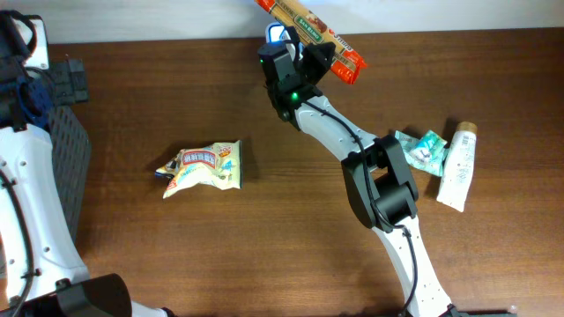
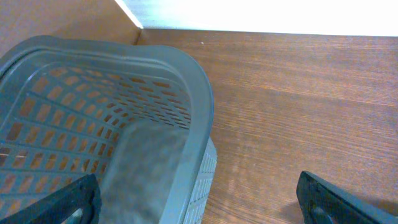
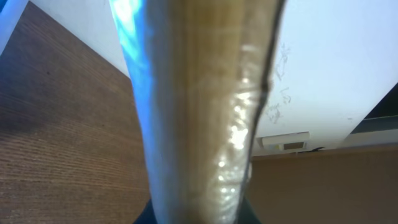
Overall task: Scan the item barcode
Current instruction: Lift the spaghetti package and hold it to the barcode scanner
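Packet (image 1: 342,55), orange, sits clamped in right gripper (image 1: 310,46) at top centre overhead; right wrist view shows its glossy wrapper, close up. Left wrist view shows grey basket (image 2: 186,74) at left and left gripper (image 2: 199,200) spread wide.

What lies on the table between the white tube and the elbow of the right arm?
A crumpled teal packet, close against the white tube; the overhead view shows it.
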You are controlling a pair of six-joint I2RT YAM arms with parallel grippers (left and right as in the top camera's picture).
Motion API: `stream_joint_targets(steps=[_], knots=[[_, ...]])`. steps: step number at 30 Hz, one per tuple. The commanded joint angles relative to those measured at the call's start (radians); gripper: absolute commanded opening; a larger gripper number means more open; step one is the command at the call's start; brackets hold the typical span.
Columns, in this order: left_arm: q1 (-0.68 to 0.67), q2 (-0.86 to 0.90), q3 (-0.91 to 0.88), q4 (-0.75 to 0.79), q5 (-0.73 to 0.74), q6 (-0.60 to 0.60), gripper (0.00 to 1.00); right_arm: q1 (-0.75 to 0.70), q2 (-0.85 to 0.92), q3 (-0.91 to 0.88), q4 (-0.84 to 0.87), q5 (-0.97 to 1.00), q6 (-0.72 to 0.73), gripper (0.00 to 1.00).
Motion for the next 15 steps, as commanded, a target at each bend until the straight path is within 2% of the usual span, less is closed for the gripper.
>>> stream_joint_targets(steps=[1, 13, 15], knots=[[0.004, -0.011, 0.012, 0.002, 0.003, 0.009, 0.99, -0.007, -0.002, 0.048, 0.033, 0.066, 0.034, 0.04], [0.004, -0.011, 0.012, 0.002, 0.003, 0.009, 0.99, -0.013, 0.012, 0.048, 0.077, 0.109, 0.031, 0.04], [0.004, -0.011, 0.012, 0.002, 0.003, 0.009, 0.99, -0.002, 0.008, 0.048, 0.078, 0.109, -0.064, 0.04]])
